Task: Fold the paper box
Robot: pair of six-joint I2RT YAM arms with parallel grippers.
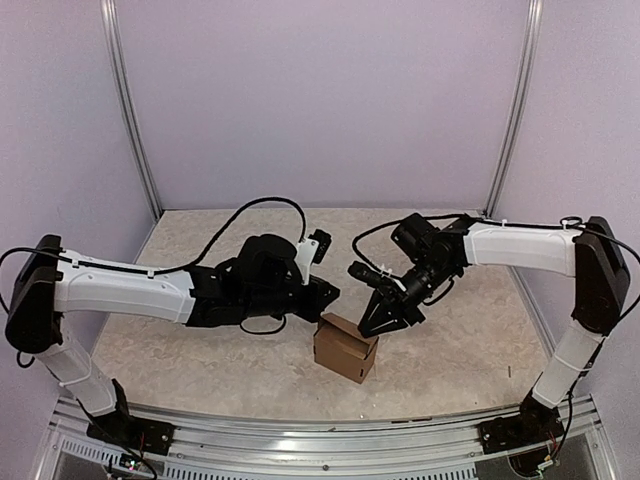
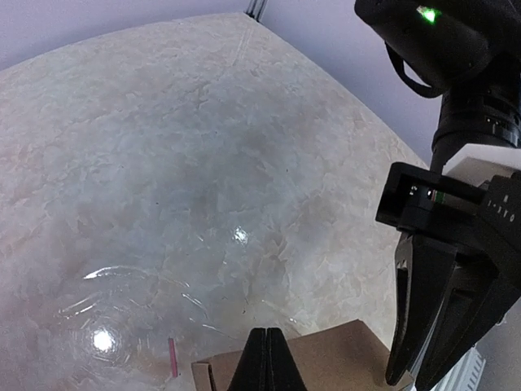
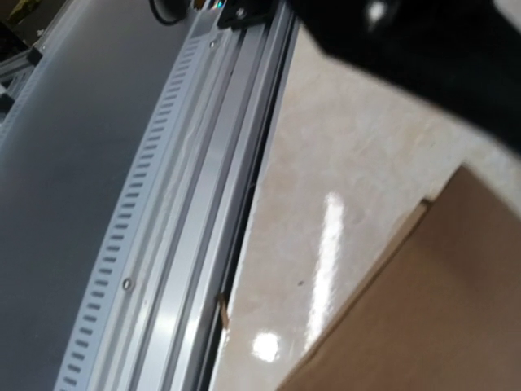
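I see my 2 arms angled inward over the paper box (image 1: 345, 352) on the beige surface (image 1: 180, 350); left claw (image 1: 332, 292) closed, right claw (image 1: 378, 318) unclear.

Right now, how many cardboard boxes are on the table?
1. The box stands on the table near the front edge, about the middle. No other shows, though the arms may hide something.

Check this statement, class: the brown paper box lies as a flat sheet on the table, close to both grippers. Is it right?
Not quite. The paper box is not a flat sheet: it stands folded up as a small box, as the top external view shows. The rest holds: it is on the table, close to the left gripper and the right gripper.
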